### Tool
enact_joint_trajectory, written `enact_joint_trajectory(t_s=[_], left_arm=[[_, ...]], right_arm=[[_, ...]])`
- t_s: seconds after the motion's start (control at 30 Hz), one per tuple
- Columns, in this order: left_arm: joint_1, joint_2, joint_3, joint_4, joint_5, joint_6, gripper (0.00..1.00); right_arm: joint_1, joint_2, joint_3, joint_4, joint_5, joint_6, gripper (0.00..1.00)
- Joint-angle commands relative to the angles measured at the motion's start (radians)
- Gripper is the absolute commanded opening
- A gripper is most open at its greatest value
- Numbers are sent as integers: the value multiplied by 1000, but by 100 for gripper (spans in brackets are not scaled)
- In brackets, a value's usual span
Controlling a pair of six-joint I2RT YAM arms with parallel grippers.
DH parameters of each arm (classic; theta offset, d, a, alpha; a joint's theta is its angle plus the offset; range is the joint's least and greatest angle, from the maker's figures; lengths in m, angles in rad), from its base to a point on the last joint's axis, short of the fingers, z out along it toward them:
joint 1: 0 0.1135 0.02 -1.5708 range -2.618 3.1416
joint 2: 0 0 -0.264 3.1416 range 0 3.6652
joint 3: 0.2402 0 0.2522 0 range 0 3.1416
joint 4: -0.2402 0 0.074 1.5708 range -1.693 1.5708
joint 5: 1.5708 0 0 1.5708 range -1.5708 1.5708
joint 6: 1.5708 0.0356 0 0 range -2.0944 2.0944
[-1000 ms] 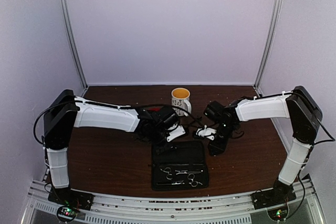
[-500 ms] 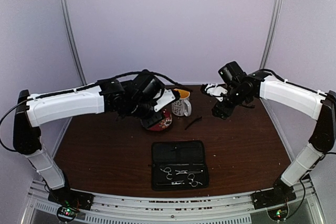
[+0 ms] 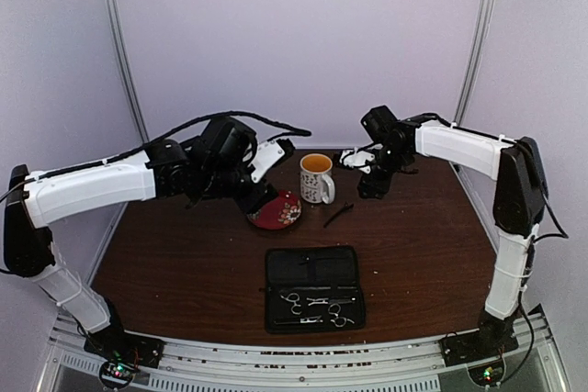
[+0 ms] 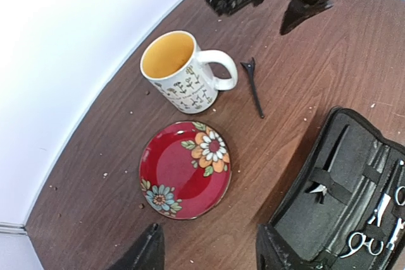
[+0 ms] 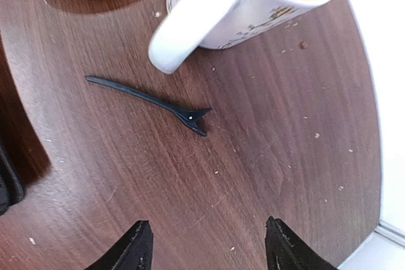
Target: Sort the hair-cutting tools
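Note:
One thin black clip [image 3: 338,216] lies on the table between the mug and the case; it also shows in the left wrist view [image 4: 253,86] and the right wrist view [image 5: 149,99]. Silver scissors [image 3: 317,305] sit strapped in the open black case [image 3: 314,263], and they show at the edge of the left wrist view [image 4: 380,219]. I cannot make out a second clip. My left gripper [image 3: 260,201] hangs open and empty above the near edge of the red saucer [image 4: 212,257]. My right gripper [image 3: 372,185] is open and empty, right of the mug and behind the clip [image 5: 209,251].
A white patterned mug [image 3: 316,178] with a yellow inside stands at the back middle. The red flowered saucer [image 3: 276,211] lies left of it. The open case takes up the front middle. Walls close in the back and both sides.
Both grippers have risen from low between mug and case. The left arm swung back left over the saucer, the right moved to the rear beside the mug. The clip now lies uncovered.

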Motion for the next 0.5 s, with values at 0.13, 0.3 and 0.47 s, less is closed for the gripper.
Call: enact_joint_trajectory(t_s=[0.13,0.3,0.47], left_arm=[[3,-73,-5,61,77,-39,50],[3,-87,-5,59,79,-35,51],[3,-83,-2,55,79,-24,51]], right_arm=[[-48,203,175,-93,-114,-179,59],[-48,317,275,-131,-96,-201,58],[-48,364,300,-134,-96,-245,58]])
